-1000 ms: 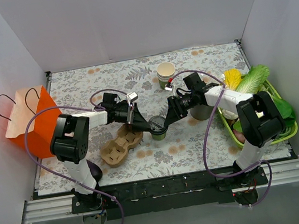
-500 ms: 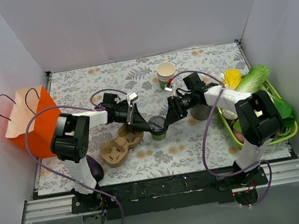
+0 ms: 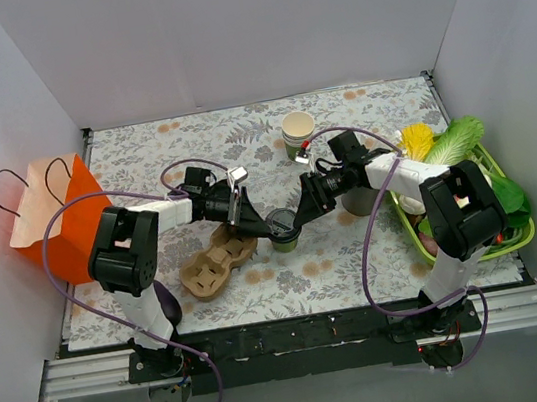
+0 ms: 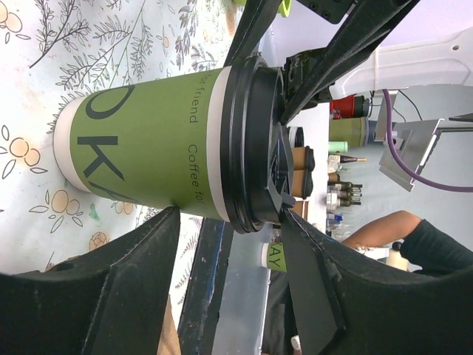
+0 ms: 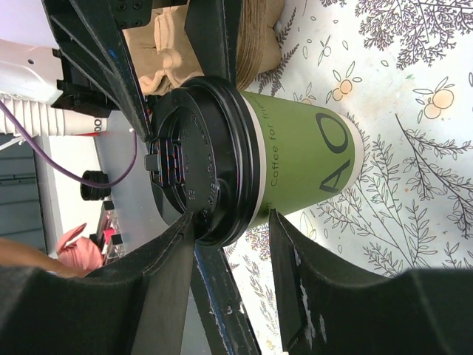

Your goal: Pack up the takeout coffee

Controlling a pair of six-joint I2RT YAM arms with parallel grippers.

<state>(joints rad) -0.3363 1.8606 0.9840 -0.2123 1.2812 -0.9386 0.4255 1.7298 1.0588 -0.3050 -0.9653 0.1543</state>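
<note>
The takeout coffee (image 3: 283,227), a green paper cup with a black lid, stands on the floral tabletop in the middle of the top view. My left gripper (image 3: 264,224) reaches it from the left, jaws open. In the left wrist view one fingertip (image 4: 287,222) touches the lid's top and the other lies against the cup (image 4: 155,140) lower down. My right gripper (image 3: 298,217) reaches it from the right. In the right wrist view its fingers (image 5: 284,237) stand part open around the lid's rim on the cup (image 5: 295,163).
A cardboard cup carrier (image 3: 215,260) lies just left of the cup. An orange paper bag (image 3: 54,218) stands at the far left. A stack of lidless cups (image 3: 298,132) is behind. A green basket of vegetables (image 3: 515,240) sits at the right.
Both arms and the cup stay nearly still; the left arm has shifted very slightly.
</note>
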